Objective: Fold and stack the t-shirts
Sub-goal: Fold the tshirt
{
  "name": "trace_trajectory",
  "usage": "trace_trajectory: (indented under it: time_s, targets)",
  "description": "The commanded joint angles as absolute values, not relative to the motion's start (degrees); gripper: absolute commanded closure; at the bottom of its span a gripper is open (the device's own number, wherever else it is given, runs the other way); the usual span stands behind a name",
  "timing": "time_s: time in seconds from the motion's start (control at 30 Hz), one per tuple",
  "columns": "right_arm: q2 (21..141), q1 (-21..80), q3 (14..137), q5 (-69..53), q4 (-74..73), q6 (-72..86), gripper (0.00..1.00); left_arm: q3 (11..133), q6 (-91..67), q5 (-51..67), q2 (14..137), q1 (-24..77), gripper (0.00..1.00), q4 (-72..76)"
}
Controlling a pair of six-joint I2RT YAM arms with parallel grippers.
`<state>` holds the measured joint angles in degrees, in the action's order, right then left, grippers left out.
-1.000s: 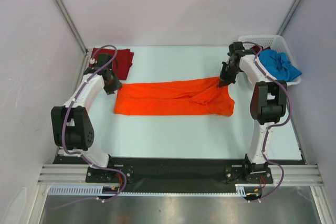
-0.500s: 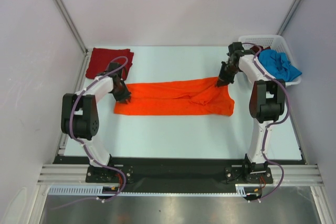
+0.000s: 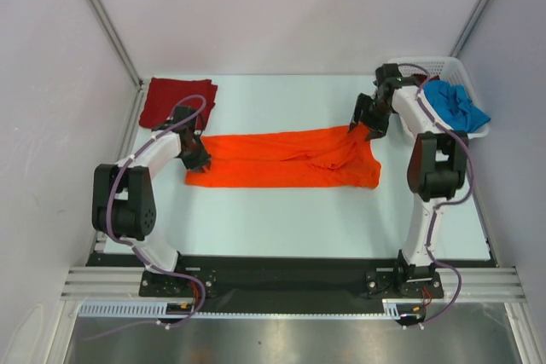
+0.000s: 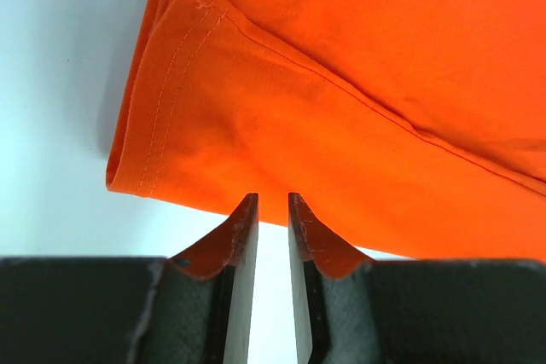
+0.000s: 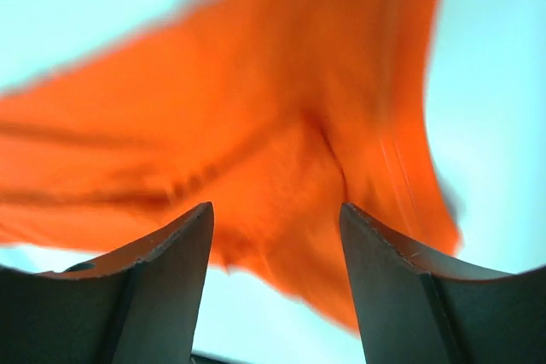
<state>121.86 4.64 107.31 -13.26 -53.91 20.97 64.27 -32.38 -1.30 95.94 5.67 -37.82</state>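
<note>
While the dark red shirt [image 3: 171, 98] looks folded, the orange shirt [image 3: 281, 159] is half done and the blue shirt [image 3: 456, 106] untouched. Left jaws sit barely apart, right jaws wide.

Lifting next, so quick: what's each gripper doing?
Left gripper: barely open, empty, tips at the shirt edge.
Right gripper: wide open, holding nothing, shirt beyond it.

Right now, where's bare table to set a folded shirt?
Free: the near strip of table between the orange t-shirt and the arm bases; the far strip between the dark red t-shirt and the basket. Crowded: mid-table, left gripper and right gripper at the shirt's ends.
</note>
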Motion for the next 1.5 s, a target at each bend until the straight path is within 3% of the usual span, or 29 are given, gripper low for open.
trace_trajectory:
  time_s: [0.0, 0.13, 0.27, 0.57, 0.73, 0.8, 1.0, 1.4, 1.47]
  targets:
    - [108.92, 4.13, 97.51, -8.87, -57.84, 18.63, 0.33, 64.16, -31.03, -1.67, 93.16, 6.15, 0.75, -37.00]
    - [92.86, 3.87, 81.33, -9.84, -53.36, 19.07, 0.27, 63.98, -30.85, -0.97, 93.34, 6.15, 0.76, -36.83]
    - [86.23, 3.43, 69.80, -11.33, -48.44, 19.25, 0.32, 62.85, -29.97, -0.79, 93.69, 6.33, 0.77, -36.56]
    - [94.56, 3.16, 71.18, -10.64, -44.91, 16.17, 0.50, 61.79, -29.97, -2.10, 95.97, 6.33, 0.84, -36.65]
    - [99.05, 3.16, 72.51, -11.87, -43.42, 14.85, 0.53, 62.84, -29.71, -3.86, 97.38, 6.24, 0.86, -37.79]
    - [100.19, 3.08, 72.68, -12.21, -43.07, 14.85, 0.60, 64.24, -29.79, -5.88, 99.40, 6.24, 0.90, -39.19]
    - [101.42, 3.08, 75.32, -12.13, -42.54, 16.26, 0.99, 65.92, -28.92, -11.24, 102.56, 6.24, 0.96, -41.48]
    - [113.02, 2.99, 86.04, -3.52, -46.06, 18.02, 0.97, 64.78, -29.53, -11.43, 103.27, 6.24, 0.97, -40.52]
    - [113.03, 2.99, 86.57, -2.90, -46.58, 17.67, 0.76, 64.60, -29.36, -11.34, 103.10, 6.24, 0.97, -40.52]
